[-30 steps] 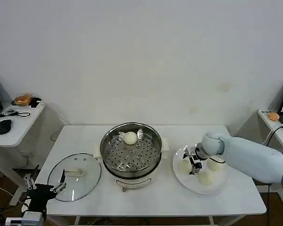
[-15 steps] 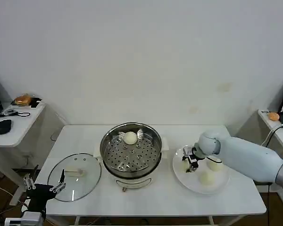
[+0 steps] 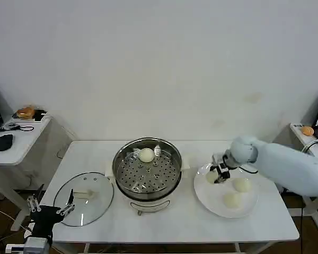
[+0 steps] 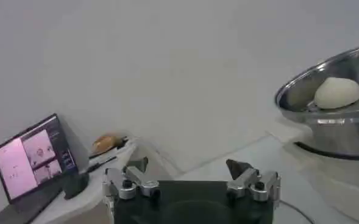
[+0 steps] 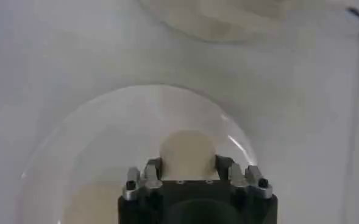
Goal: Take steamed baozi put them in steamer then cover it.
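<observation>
Two fingers of your right gripper (image 3: 218, 174) stand either side of one steamed baozi (image 5: 188, 154) and pinch it, as the right wrist view shows; in the head view this grip sits right of centre, over the far-left part of the white plate (image 3: 212, 203). Two further baozi (image 3: 242, 185) (image 3: 231, 199) lie on that plate toward the lower right of the frame, just beside each other and apart from the gripper. One baozi (image 3: 146, 155) already rests on the perforated floor of the steamer (image 3: 123, 159), at its far side, centre of the frame. Your right arm (image 3: 286, 166) enters from the right edge.

Your left gripper (image 3: 50, 211) hangs at the lower left of the head view with its fingers spread, holding nothing, just off the near-left edge of the cover (image 3: 84, 198). That cover lies flat on the white table (image 3: 175, 225), left of the steamer and not on it. Side desk (image 3: 13, 138) stands at the left edge.
</observation>
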Controlling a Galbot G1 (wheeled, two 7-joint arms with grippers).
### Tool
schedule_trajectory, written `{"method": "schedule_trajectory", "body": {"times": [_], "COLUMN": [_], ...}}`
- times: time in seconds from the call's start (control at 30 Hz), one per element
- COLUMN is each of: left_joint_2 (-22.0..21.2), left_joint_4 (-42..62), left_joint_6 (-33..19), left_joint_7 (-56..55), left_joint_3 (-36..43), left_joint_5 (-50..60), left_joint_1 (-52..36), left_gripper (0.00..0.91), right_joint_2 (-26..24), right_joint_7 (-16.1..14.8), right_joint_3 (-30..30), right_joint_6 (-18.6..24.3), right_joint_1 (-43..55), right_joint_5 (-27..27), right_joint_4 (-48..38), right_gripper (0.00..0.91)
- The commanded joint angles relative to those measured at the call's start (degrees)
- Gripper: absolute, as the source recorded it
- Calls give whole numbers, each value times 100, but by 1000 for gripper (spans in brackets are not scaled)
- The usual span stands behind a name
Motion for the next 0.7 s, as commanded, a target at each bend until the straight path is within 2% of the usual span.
{"method": "schedule_trajectory", "body": {"times": [0.03, 0.2, 0.4, 0.57, 0.7], "left_joint_2": [11, 46, 99, 152, 161], "left_joint_4": [29, 98, 145, 280, 295], "left_joint_6": [11, 18, 35, 52, 65], "left_joint_7": [2, 3, 6, 30, 31], "left_joint_3": [0, -12, -36, -137, -169], "left_joint_5": [-8, -45, -80, -158, -205], "left_joint_1": [-37, -82, -147, -217, -267], "left_gripper": [907, 907, 907, 907, 907], "right_joint_2": [-221, 94, 846, 1764, 2490], "right_joint_7": [-15, 36, 244, 687, 1041], "right_joint_3": [-147, -707, -883, -976, -1005], "right_joint_6": [-55, -286, -665, -1087, -1586], "right_joint_1": [1307, 2309, 2856, 2902, 2712], "right_joint_5": [502, 1115, 1832, 2534, 3044], "right_joint_4": [336, 641, 695, 637, 589], "right_gripper": [605, 605, 615, 615, 615]}}
